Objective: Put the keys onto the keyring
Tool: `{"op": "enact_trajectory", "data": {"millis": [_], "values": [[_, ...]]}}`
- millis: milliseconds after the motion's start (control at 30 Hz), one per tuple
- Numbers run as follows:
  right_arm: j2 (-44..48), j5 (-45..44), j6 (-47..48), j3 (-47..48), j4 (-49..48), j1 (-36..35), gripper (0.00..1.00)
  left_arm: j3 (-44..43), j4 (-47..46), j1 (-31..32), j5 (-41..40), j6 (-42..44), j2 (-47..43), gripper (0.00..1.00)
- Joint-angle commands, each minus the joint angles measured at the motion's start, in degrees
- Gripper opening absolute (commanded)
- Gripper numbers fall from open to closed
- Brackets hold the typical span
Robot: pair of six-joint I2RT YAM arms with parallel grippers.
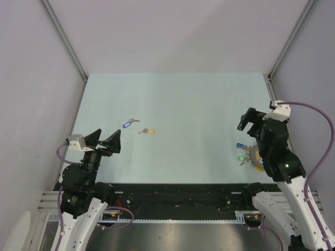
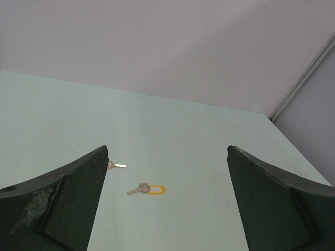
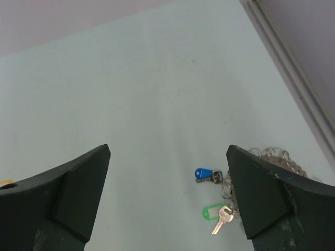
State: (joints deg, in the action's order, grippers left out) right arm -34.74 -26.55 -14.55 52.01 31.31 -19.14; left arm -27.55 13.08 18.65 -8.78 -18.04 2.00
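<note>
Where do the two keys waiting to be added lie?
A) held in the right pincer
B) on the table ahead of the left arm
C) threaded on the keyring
B: the blue-tagged key and yellow-tagged key lie free on the table, far across from the keyring.

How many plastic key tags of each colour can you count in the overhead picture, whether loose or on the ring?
Blue: 2 (loose blue tag, ringed blue tag)
Yellow: 2 (loose yellow tag, ringed yellow tag)
Green: 1 (ringed green tag)
Total: 5
The right arm covers part of the keyring, so more tags may be hidden.
</note>
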Motion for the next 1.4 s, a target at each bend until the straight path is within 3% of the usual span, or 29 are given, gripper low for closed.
{"op": "enact_trajectory", "data": {"millis": [0,167,233,467,867,900,1067,1367], "values": [[-10.8,-1.9,-11.2,0.2,5.5,5.4,1.00,-2.4,1.9,-0.1,2.4,2.5,-0.1,1.00],[-23.2,12.8,-17.1,-0.3,7.1,21.8,0.94,-2.9,4.4,1.8,-0.5,3.8,-1.6,1.00],[-28.9,13.7,-18.2,-1.3,6.0,25.3,0.91,-3.0,4.8,2.4,-1.1,4.2,-1.7,1.00],[-41.8,8.4,-21.2,-3.3,0.4,28.8,0.76,-3.5,5.3,3.4,-1.9,4.6,-1.9,1.00],[-56.3,14.9,-20.9,-5.2,-4.6,32.7,0.50,-3.6,5.6,3.8,-1.2,5.4,-1.9,1.00],[-56.7,16.3,-20.7,-5.5,-4.9,32.7,0.44,-3.6,5.5,3.9,-1.0,5.4,-1.9,1.00],[-58.5,22.4,-15.8,-5.4,-6.9,27.1,0.24,-3.6,5.5,3.9,-0.5,5.5,-1.8,1.00],[-65.5,27.1,-9.8,2.0,-6.4,-1.1,0.18,-3.8,5.6,3.8,-0.1,5.4,0.3,1.00]]}}
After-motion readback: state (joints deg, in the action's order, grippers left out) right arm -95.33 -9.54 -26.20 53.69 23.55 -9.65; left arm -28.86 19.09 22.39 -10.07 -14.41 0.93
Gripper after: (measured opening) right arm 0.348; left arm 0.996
